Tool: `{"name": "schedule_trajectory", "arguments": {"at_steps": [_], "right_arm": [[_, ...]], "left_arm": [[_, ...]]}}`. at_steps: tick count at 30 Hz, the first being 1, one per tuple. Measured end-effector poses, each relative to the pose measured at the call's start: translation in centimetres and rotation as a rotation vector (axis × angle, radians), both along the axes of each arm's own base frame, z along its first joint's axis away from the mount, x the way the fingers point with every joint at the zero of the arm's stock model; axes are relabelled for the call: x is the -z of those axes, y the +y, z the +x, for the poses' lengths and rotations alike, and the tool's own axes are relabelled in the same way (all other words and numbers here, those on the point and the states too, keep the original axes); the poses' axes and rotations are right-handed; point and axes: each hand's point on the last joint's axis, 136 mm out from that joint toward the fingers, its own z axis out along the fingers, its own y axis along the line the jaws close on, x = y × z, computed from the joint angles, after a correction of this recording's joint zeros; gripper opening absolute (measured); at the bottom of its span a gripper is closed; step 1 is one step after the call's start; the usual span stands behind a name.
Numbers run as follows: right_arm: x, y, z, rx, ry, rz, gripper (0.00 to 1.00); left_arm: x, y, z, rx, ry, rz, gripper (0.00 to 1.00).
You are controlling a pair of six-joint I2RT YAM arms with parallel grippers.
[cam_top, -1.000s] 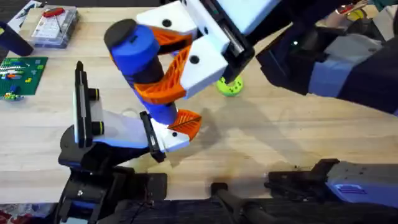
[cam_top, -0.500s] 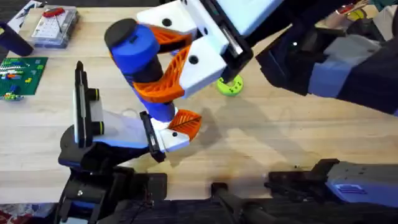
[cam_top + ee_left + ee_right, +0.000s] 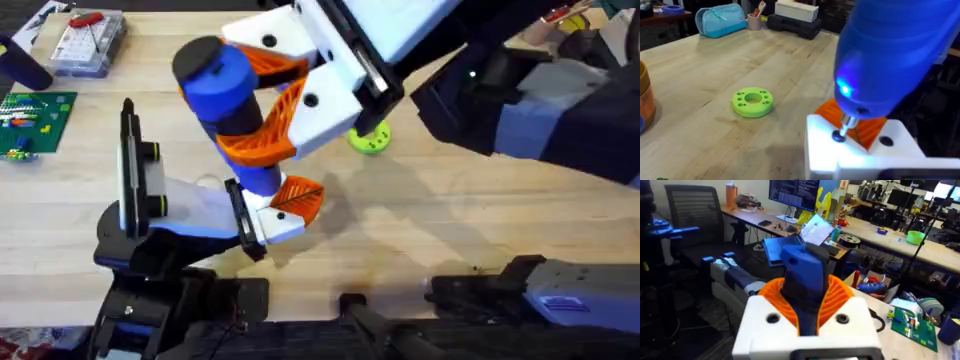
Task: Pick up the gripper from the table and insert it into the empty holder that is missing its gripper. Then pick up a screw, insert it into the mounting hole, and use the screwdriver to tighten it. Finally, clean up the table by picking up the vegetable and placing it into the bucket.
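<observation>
Since a second ago, the thick blue pen-shaped power screwdriver has shifted slightly, its dark cap end now a touch further right and lower in the overhead view; everything else lies as before. One screwdriver shows, held upright-tilted by the right gripper, whose white fingers with orange ribbed pads are clamped around its blue-and-black body. From the left wrist view, its tapered tip carries a lit blue lamp and its metal bit meets a dark screw head on a white mounted gripper block with an orange ribbed pad. One lime-green ring with holes lies on the wooden table, just beyond the right gripper. One clear plastic parts box and one green toy-brick baseplate sit at the far left. No writing can be read. The left gripper is closed.
</observation>
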Motion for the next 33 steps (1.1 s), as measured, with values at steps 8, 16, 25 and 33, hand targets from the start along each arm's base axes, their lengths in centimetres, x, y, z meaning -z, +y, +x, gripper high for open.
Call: {"name": "schedule_trajectory", "arguments": {"at_steps": [8,16,25,33], "right_arm": [[0.01,0.00,0.02,0.001,0.000,0.000,0.127],[0.03,-0.05,0.15,0.004,0.001,-0.001,0.127],[0.23,0.01,0.22,0.004,0.016,-0.014,0.127],[0.24,0.01,0.23,0.005,0.010,-0.011,0.127]], "left_arm": [[0.00,0.00,-0.01,0.000,0.000,0.000,0.011],[0.00,0.00,0.00,0.000,0.000,0.000,0.011],[0.00,0.00,0.00,0.000,0.000,0.000,0.011],[0.00,0.00,0.00,0.000,0.000,0.000,0.011]]}}
